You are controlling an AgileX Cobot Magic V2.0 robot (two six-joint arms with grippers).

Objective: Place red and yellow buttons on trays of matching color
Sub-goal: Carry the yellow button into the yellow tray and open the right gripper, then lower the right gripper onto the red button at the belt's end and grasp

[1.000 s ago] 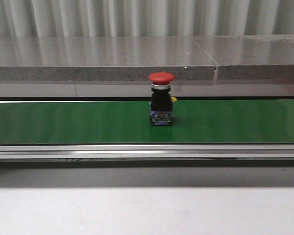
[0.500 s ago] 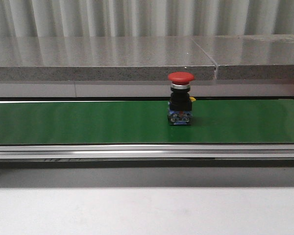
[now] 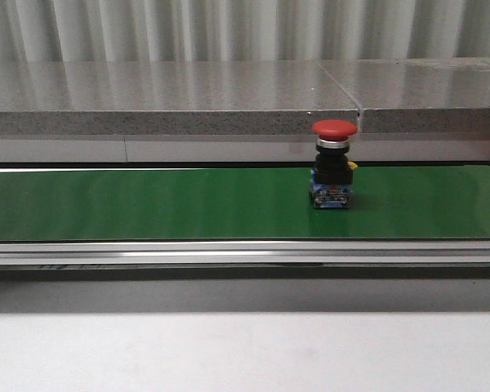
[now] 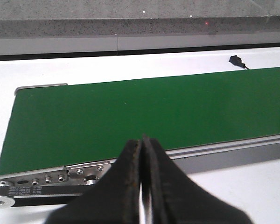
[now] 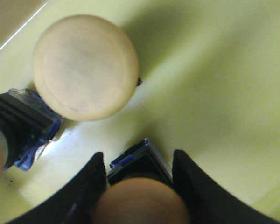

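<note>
A red button (image 3: 335, 163) stands upright on the green conveyor belt (image 3: 147, 204). The left claw (image 4: 142, 186) is pressed together, empty. The right claw (image 5: 139, 186) grips a yellow button (image 5: 140, 200) over the yellow tray (image 5: 214, 93).

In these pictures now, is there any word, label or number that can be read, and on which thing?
None can be read. The red button shows no print on its cap; its blue base is too small to tell. The green belt and yellow tray are plain.
</note>
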